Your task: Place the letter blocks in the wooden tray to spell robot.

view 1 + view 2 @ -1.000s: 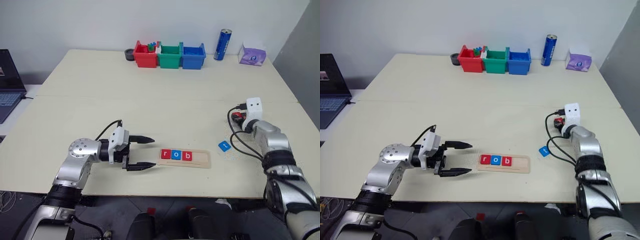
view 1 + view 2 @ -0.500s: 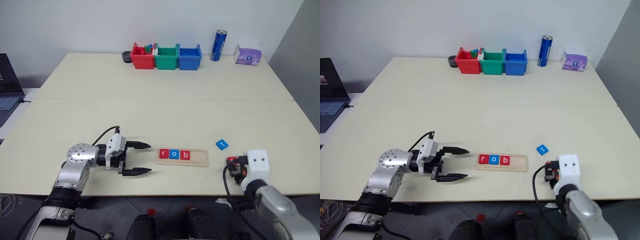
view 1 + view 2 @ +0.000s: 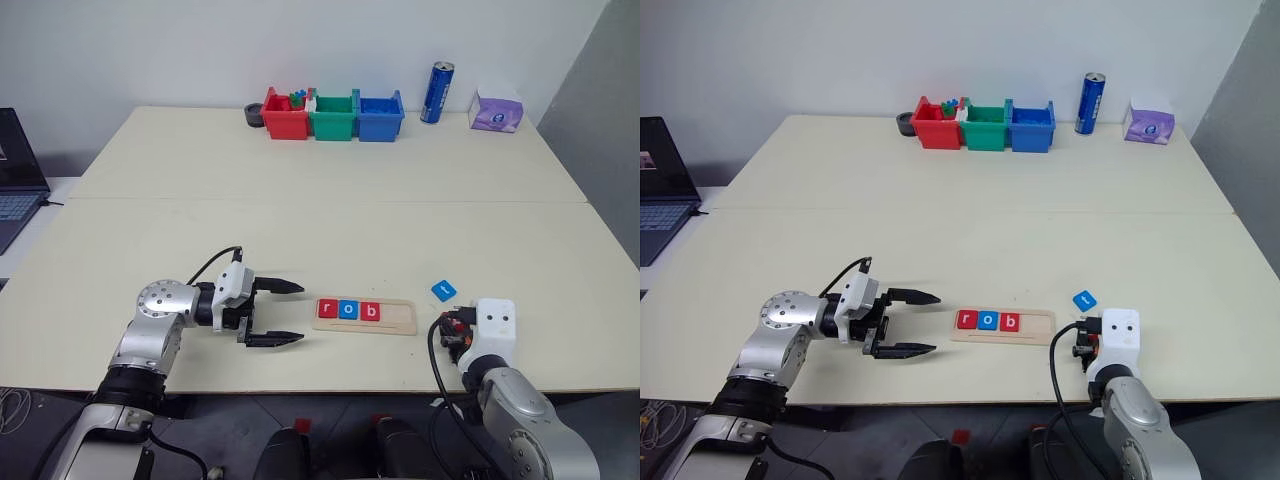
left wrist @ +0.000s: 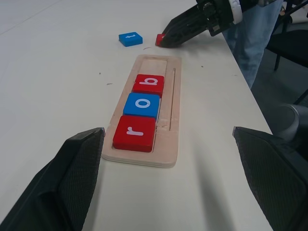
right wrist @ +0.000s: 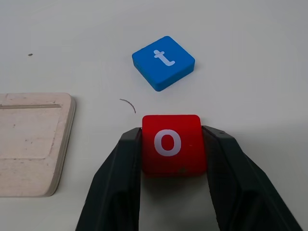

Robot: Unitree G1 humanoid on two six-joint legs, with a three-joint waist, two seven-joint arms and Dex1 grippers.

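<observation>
My right gripper (image 5: 171, 144) has its jaws closed on the red "o" block (image 5: 171, 143), pinched by its two side faces, letter up, at the bench (image 3: 300, 230) surface just off the open end of the wooden tray (image 4: 144, 113). The tray lies crosswise in front of me, long axis left-right; "r" (image 4: 135, 133), "o" (image 4: 142, 104), "b" (image 4: 148, 83) fill the slots toward my left, and the two bare slots are at the end nearest the right arm. So I judge the held "o" has to travel toward my left, along the tray's axis, into the slot next to "b". The blue "t" block (image 5: 163, 61) sits loose on the bench just beyond the held block, near the tray end, apart from both.

My left gripper (image 3: 272, 312) hovers at the tray's filled end, jaws spread wide, holding nothing.

I can't tell whether the held block touches the bench or is slightly lifted. The tray's filled end is cut off in the right wrist view.
</observation>
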